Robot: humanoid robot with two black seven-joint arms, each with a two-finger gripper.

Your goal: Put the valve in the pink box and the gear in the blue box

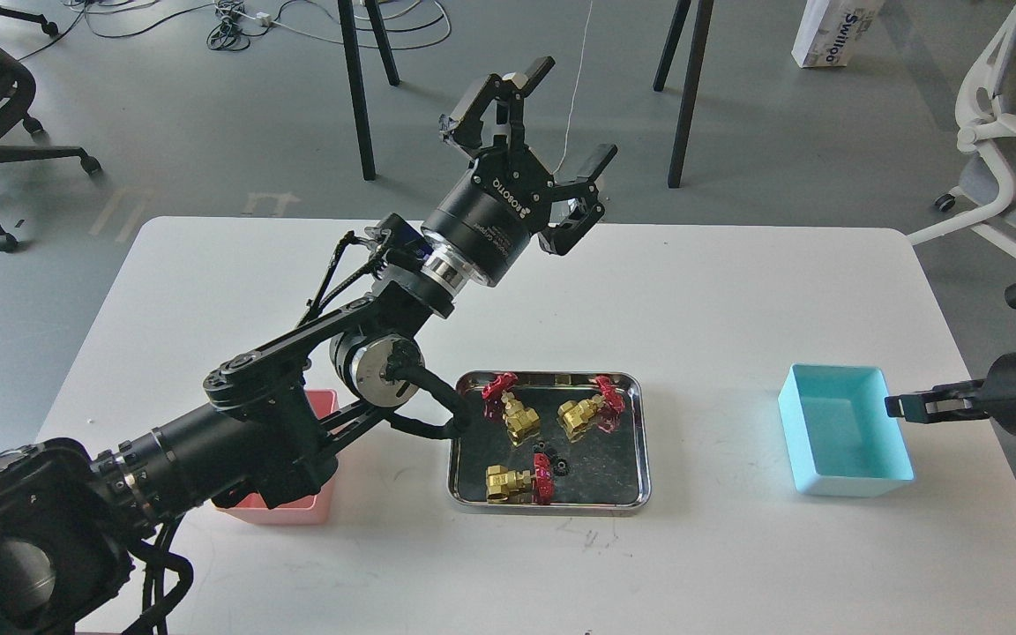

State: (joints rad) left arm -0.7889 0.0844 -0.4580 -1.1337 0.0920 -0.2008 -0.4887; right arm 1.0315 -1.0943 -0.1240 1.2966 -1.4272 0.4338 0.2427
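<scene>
Three brass valves with red handwheels (pixel 512 414) lie in a shiny steel tray (pixel 552 508) at the table's middle, with two tiny black gears (pixel 552 457) between them. My right gripper (pixel 894 407) comes in from the right and is over the right wall of the blue box (pixel 843 441). Its fingers are pinched together on a gear, which the fingertips hide. My left gripper (pixel 552 119) is open and empty, raised high over the table's far side. The pink box (pixel 292 510) stands at the front left, mostly hidden under my left arm.
My left arm slants across the table from the lower left to above the tray's left rim. A swivel chair stands beyond the table's right edge, and table legs and cables are on the floor behind.
</scene>
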